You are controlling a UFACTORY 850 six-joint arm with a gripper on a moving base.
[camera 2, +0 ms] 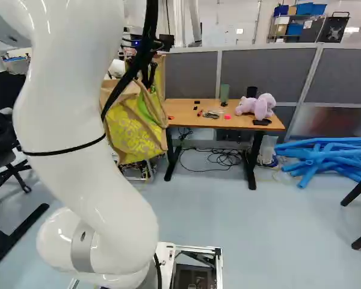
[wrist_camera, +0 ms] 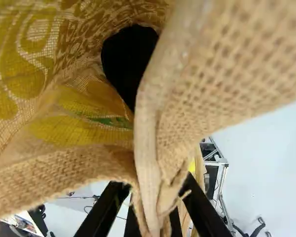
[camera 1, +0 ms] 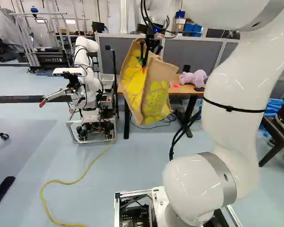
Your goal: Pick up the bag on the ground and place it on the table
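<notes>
In the left base view, the upper arm is cut off toward one o'clock, and the wooden-topped table (camera 1: 185, 89) is partly hidden behind the tan-and-yellow burlap bag (camera 1: 149, 90), which is hung at six o'clock from the black two-fingered claw (camera 1: 147, 56), clear of the floor. In the right base view, the claw is partly covered by a black cable (camera 2: 132, 72) and is hard to make out; the bag's edge toward nine o'clock is hidden by the white arm (camera 2: 78, 120), and the tabletop is seen at three o'clock from the bag. In the wrist view, the bag's rim is clamped between both fingers, their tips masked by cloth; at twelve o'clock, straight ahead, its dark interior cannot be made out.
</notes>
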